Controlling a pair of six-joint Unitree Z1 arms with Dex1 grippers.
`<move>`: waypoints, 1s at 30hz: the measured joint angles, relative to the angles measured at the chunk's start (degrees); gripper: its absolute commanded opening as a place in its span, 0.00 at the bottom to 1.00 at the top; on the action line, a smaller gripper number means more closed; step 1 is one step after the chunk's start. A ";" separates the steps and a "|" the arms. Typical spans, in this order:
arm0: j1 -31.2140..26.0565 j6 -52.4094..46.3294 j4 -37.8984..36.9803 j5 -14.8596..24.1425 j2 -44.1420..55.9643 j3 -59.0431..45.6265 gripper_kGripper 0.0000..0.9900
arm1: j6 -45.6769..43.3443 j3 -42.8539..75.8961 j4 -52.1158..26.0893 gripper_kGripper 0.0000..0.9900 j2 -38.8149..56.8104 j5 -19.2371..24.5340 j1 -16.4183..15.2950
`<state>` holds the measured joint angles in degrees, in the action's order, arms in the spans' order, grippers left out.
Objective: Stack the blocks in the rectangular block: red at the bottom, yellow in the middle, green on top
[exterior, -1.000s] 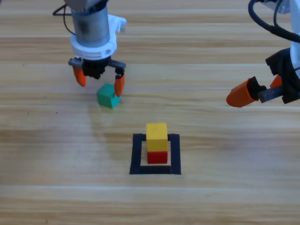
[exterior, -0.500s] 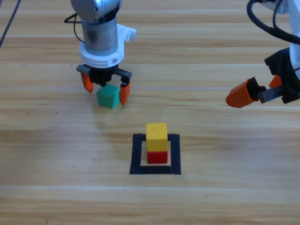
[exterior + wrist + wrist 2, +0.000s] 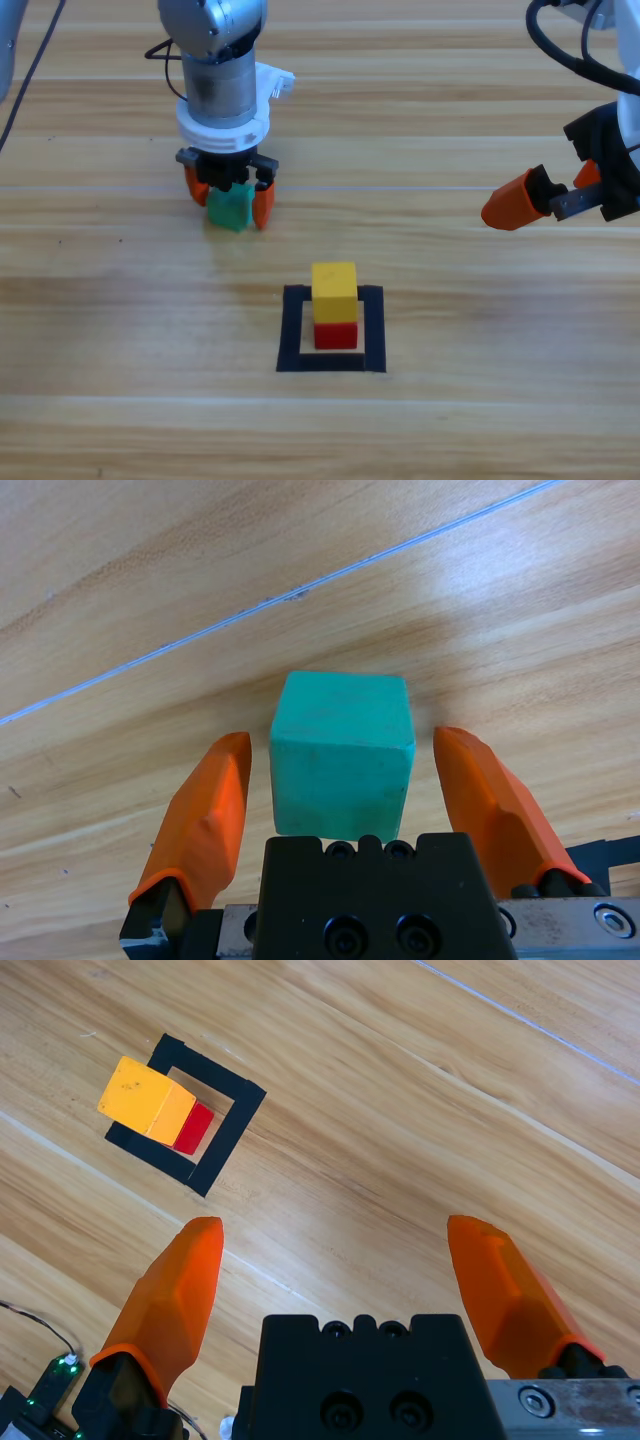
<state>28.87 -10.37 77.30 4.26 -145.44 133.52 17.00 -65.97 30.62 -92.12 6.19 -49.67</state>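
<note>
The left claw (image 3: 340, 810) straddles green (image 3: 342, 752) on the counter (image 3: 480, 420), jaws apart, not touching. It should close squarely on opposite faces before lifting. Yellow (image 3: 334, 279) sits on red (image 3: 336, 335) in the tape square (image 3: 292, 330). The right claw (image 3: 345, 1280) waits, spread wide.

We see only the near face of the red cube (image 3: 336, 335) beneath the yellow cube (image 3: 334, 291), while the left gripper (image 3: 229, 203) hides the green cube's (image 3: 230, 210) top, the right gripper (image 3: 545, 199) cut at the tabletop's right edge
</note>
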 measured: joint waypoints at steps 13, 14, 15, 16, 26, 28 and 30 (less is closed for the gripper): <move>0.03 0.00 0.02 -0.43 -1.01 1.66 0.04 | 0.00 0.00 0.00 1.00 0.00 -0.01 0.00; 0.03 0.00 0.02 -0.42 -1.01 1.65 0.04 | 0.00 0.00 0.00 1.00 0.00 -0.01 0.00; 0.03 -0.01 0.03 -0.42 -1.00 1.65 0.04 | 0.00 0.00 0.00 1.00 0.00 -0.01 0.00; 0.03 -0.02 0.05 -0.42 -1.00 1.65 0.03 | 0.00 0.00 0.00 1.00 0.00 -0.01 0.00; 0.05 -11.84 3.08 -2.61 8.04 -5.77 0.00 | 0.00 0.00 0.00 1.00 0.00 -0.01 0.00; 0.28 -15.17 3.09 -3.10 13.25 -8.34 0.00 | 0.00 0.00 0.00 1.00 0.00 -0.01 0.00; 0.99 -18.29 3.12 -3.68 17.97 -9.60 0.00 | 0.00 0.00 0.00 1.00 0.00 -0.01 0.00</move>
<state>29.87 -28.66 80.42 0.58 -127.47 123.92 17.00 -65.97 30.62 -92.12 6.17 -49.67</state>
